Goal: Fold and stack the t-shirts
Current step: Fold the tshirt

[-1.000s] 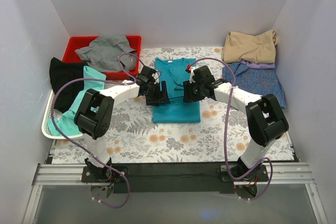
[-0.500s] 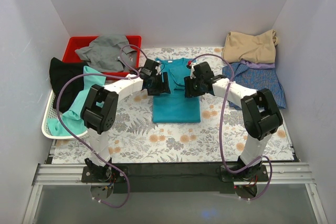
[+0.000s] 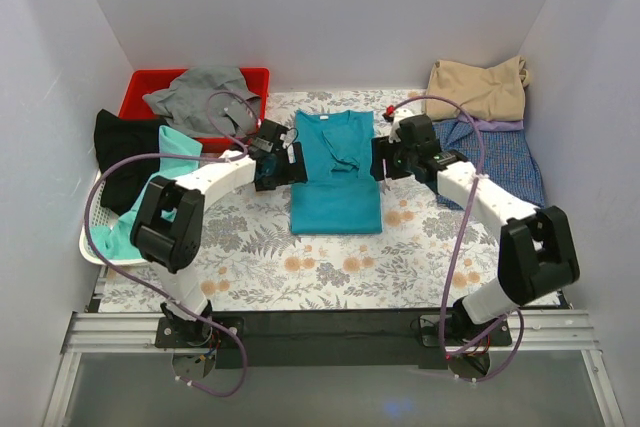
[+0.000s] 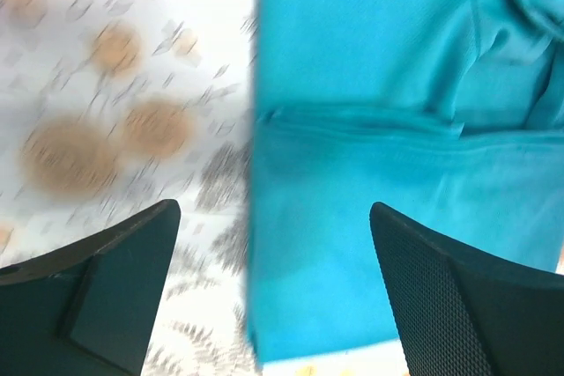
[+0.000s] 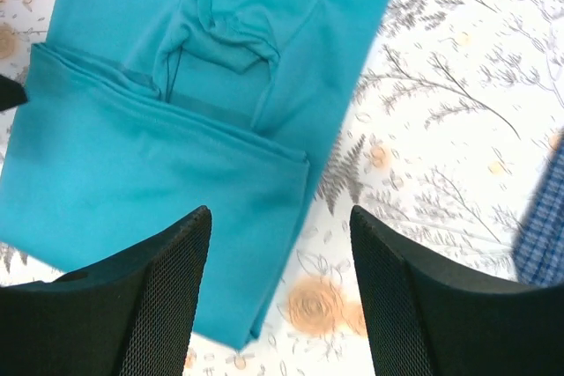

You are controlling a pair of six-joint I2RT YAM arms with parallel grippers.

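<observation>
The teal-blue t-shirt (image 3: pixel 337 172) lies in the middle of the table, folded into a long strip with its lower half doubled up over the middle; it also shows in the left wrist view (image 4: pixel 397 173) and the right wrist view (image 5: pixel 176 129). My left gripper (image 3: pixel 292 164) is open and empty at the shirt's left edge. My right gripper (image 3: pixel 381 159) is open and empty at its right edge. A tan t-shirt (image 3: pixel 477 88) lies on a blue-purple checked one (image 3: pixel 495 155) at the back right. A black t-shirt (image 3: pixel 125 145) and a pale mint-green one (image 3: pixel 150 199) lie in the white basket.
A red bin (image 3: pixel 143 87) at the back left holds a grey garment (image 3: pixel 200 95). The white basket (image 3: pixel 92 237) stands at the left edge. The table has a flower-patterned cloth (image 3: pixel 330 267). White walls close in the back and both sides.
Both grippers have let go of the teal shirt and drawn apart sideways, the left to the left edge, the right to the right edge. The shirt lies still, folded.
</observation>
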